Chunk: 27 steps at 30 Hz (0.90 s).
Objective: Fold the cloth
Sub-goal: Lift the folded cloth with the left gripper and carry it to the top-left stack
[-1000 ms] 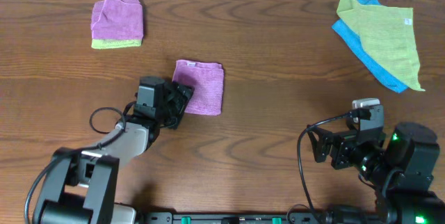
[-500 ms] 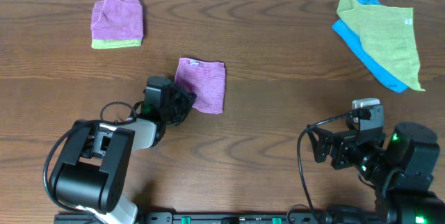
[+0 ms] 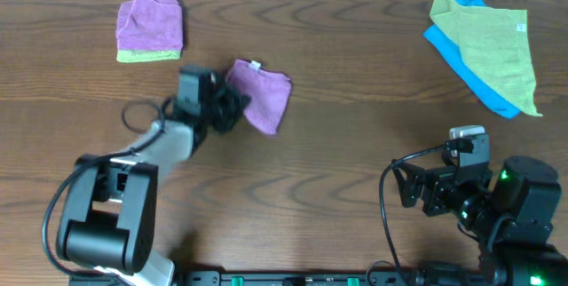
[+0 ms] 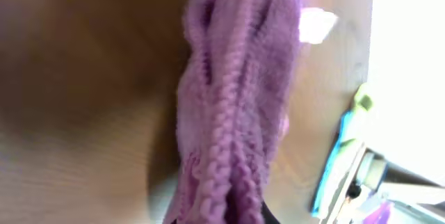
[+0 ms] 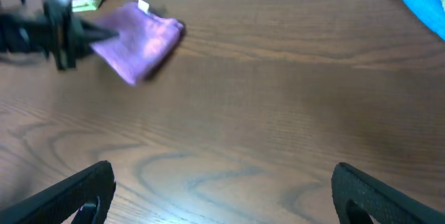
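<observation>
The cloth (image 3: 264, 96) is a lilac-purple folded wad with a small white tag (image 3: 255, 65) at its far edge. It lies left of the table's middle and is tilted. My left gripper (image 3: 233, 107) is shut on its near-left edge. In the left wrist view the cloth (image 4: 236, 106) fills the middle as bunched purple folds that run down between the jaws. In the right wrist view the cloth (image 5: 141, 35) is far off at the upper left. My right gripper (image 5: 222, 200) stands open over bare wood near the front right, with nothing between its fingers.
A second purple cloth folded on a yellow-green one (image 3: 149, 25) lies at the back left. A yellow-green cloth over a blue one (image 3: 486, 48) lies spread at the back right. The wooden table (image 3: 355, 170) is bare between the two arms.
My left gripper has shut on the cloth's left edge and swung toward the back of the table. The cloth has moved with it and turned askew. The right arm has not moved.
</observation>
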Available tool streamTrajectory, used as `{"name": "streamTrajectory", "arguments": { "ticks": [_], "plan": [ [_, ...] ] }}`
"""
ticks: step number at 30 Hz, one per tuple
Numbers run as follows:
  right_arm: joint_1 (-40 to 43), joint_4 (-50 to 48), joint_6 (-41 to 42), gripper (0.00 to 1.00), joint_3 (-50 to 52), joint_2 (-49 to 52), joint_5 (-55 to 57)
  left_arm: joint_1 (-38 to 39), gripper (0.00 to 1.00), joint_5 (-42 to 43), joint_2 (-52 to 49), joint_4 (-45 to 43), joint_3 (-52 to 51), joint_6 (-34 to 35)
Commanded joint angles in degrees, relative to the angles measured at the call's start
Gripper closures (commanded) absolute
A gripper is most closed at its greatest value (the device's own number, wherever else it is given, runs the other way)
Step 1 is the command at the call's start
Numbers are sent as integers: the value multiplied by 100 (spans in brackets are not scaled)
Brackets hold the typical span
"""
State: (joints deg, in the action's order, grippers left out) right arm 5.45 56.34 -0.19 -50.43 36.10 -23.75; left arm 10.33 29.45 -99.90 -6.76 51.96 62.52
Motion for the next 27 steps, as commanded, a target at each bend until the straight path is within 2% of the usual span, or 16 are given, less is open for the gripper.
{"name": "streamTrajectory", "arguments": {
  "ticks": [1,4,8,15,22,27],
  "plan": [
    [48,11,98,1,37,-9,-4,-164,94,155,151,763,940,-586],
    [48,11,98,1,37,-9,-4,-378,94,9,149,1515,1676,-734],
    [48,11,98,1,37,-9,-4,-743,94,-59,138,1663,2229,-809],
    [48,11,98,1,37,-9,-4,-1117,94,-592,79,1606,2535,-815],
    [48,11,98,1,37,-9,-4,-1300,94,-1060,-79,977,2605,-857],
    [48,11,98,1,37,-9,-4,-1410,94,-1051,-621,817,3032,-857]
  ]
}}
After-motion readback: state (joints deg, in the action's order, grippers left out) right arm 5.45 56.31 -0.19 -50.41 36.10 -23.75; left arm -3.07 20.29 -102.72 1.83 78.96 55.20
